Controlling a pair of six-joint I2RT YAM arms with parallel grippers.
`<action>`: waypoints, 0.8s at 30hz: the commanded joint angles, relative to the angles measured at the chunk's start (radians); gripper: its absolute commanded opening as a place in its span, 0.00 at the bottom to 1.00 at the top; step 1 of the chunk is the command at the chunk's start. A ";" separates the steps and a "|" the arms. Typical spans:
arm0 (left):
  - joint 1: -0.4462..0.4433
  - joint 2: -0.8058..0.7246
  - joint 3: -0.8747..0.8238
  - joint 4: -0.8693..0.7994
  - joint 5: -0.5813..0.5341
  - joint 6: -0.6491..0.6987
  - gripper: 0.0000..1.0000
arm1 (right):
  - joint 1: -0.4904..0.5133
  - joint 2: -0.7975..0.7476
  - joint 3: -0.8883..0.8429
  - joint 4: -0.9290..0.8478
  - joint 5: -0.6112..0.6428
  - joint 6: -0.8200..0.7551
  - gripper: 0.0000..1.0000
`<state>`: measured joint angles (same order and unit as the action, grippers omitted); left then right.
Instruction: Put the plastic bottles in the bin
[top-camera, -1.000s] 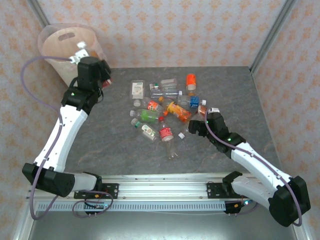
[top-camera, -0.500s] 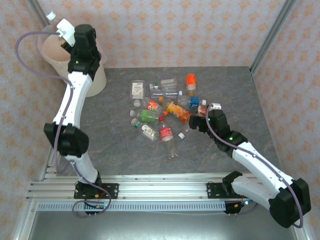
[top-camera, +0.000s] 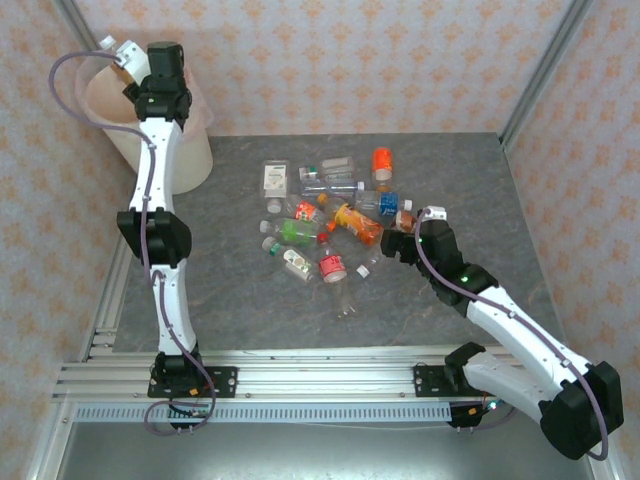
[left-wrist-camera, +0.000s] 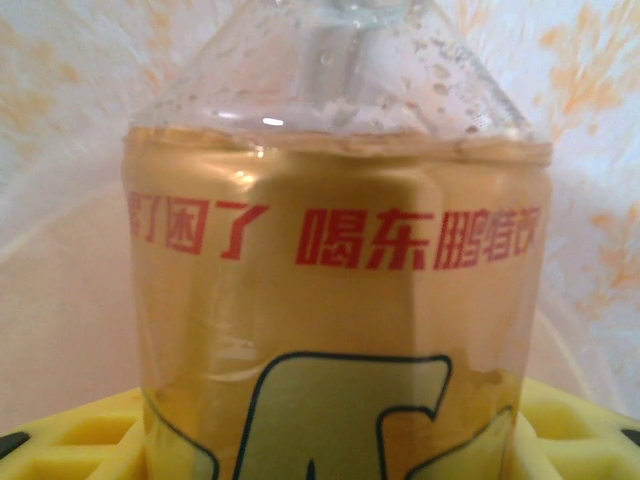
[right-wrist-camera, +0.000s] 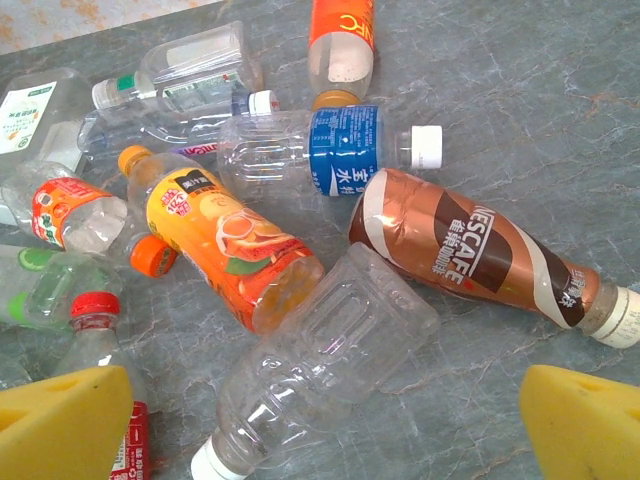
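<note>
Seen from above, the left claw (top-camera: 127, 62) grips one clear white-capped plastic bottle (top-camera: 113, 47) over the one round cream-white bin with a pinkish bag liner (top-camera: 195, 160). About a dozen small plastic bottles (top-camera: 335, 215) lie heaped on the grey table (top-camera: 230, 300) beside the wide-open right claw (top-camera: 400, 240). The left wrist camera shows that one bottle, gold label and red characters, wedged between yellow foam pads (left-wrist-camera: 570, 430). The right wrist camera shows two yellow pads (right-wrist-camera: 60, 420) well apart above at least ten lying bottles, among them one brown, one blue-labelled and one orange.
</note>
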<state>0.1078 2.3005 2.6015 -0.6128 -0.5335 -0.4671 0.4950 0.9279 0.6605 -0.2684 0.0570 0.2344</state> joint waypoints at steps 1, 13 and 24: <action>0.023 0.006 0.043 -0.061 0.141 -0.016 0.46 | 0.004 -0.003 0.021 -0.020 0.032 -0.001 0.99; 0.059 -0.051 0.043 -0.267 0.303 -0.050 0.43 | 0.004 0.058 0.042 -0.024 -0.031 -0.012 0.99; 0.034 -0.121 -0.019 -0.352 0.402 -0.132 0.40 | 0.004 0.090 0.051 -0.001 -0.062 -0.004 0.99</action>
<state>0.1635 2.2665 2.6019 -0.9062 -0.1642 -0.5545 0.4950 1.0126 0.6765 -0.2794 0.0002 0.2310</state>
